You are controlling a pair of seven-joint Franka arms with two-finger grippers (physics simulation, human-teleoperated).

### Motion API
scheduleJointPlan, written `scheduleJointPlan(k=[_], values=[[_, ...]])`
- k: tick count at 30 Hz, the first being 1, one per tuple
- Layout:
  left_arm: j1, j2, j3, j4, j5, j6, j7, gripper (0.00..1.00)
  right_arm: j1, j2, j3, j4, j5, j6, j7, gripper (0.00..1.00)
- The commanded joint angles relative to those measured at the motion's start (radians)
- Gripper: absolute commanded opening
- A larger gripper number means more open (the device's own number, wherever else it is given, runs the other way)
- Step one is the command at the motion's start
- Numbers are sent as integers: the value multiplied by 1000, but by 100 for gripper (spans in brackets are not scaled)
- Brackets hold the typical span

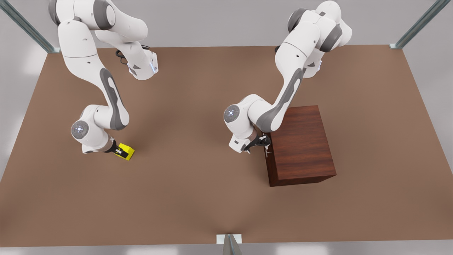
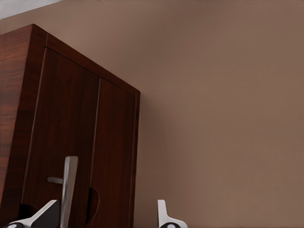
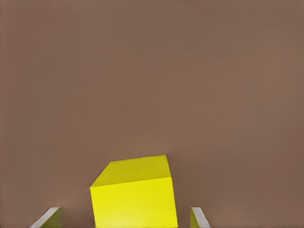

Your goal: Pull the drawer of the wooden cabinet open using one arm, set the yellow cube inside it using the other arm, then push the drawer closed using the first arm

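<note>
Front view: left tool (image 1: 260, 143) spread at drawer (image 2: 71, 156) handle (image 2: 68, 190) — right tool (image 1: 118, 150) spread around yellow cube (image 1: 126, 151).

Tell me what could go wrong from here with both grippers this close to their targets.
1. The left gripper is open at the drawer's silver handle, which sits by one finger rather than centred between them; closing now may miss or pinch it askew.
2. The right gripper straddles the yellow cube with fingers apart; the cube looks turned relative to them, so closing may twist it or squeeze it out.

White arms, grey joint covers
</note>
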Motion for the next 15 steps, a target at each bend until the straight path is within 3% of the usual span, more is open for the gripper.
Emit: scheduleJointPlan(k=[1,15], values=[[-1,6,0,0,15,2,-202,100,3,7,-1,1,-32,35,98,100],[-5,22,-47,31,1,56,-163,100,1,50,13,-25,-75,67,88,100]])
